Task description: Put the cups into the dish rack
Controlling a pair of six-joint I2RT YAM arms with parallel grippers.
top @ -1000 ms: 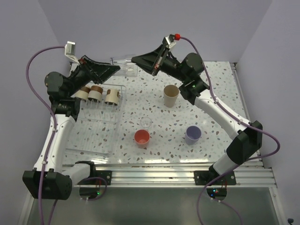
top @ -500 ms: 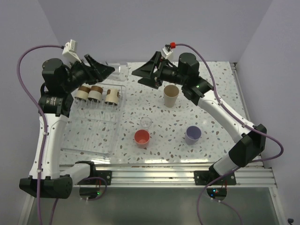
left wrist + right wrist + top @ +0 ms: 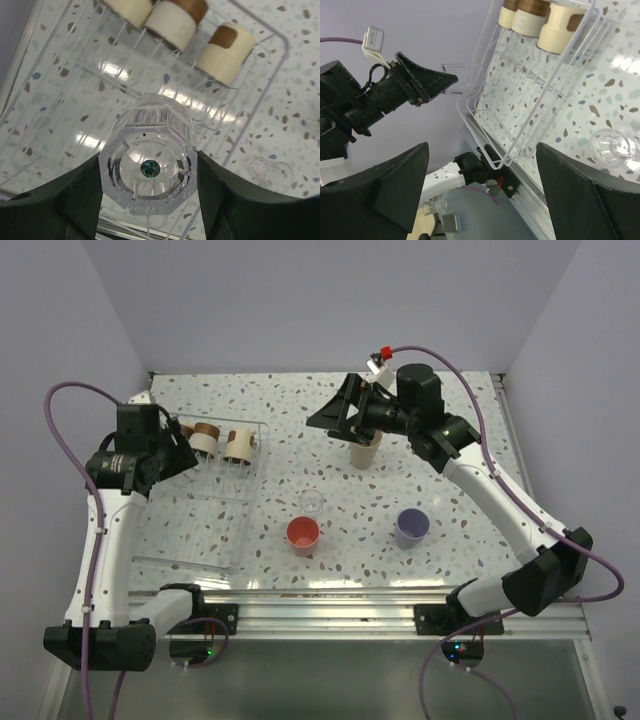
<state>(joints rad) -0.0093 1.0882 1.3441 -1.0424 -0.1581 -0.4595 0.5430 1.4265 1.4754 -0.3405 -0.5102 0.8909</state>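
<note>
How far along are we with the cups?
Done: three cream brown-banded cups sit in the clear plastic dish rack. In hand: the left gripper holds a clear tumbler over the rack. Left to load: tall beige cup, coral-red cup, lavender cup, second clear tumbler. The right gripper is open.

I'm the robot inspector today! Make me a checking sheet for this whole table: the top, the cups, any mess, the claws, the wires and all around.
Surface: speckled table; no spills seen.
Job's things: the dish rack has three cream banded cups at its far end. The coral-red cup, lavender cup, loose clear cup and tall beige cup stand on the table outside it.
Clutter: nothing seen.
Grippers: the left gripper is shut on the held clear cup, above the rack. The right gripper is open and empty.
Cables: purple cables loop off both arms, away from the cups.
Surroundings: plain walls; metal rail at the near edge.
</note>
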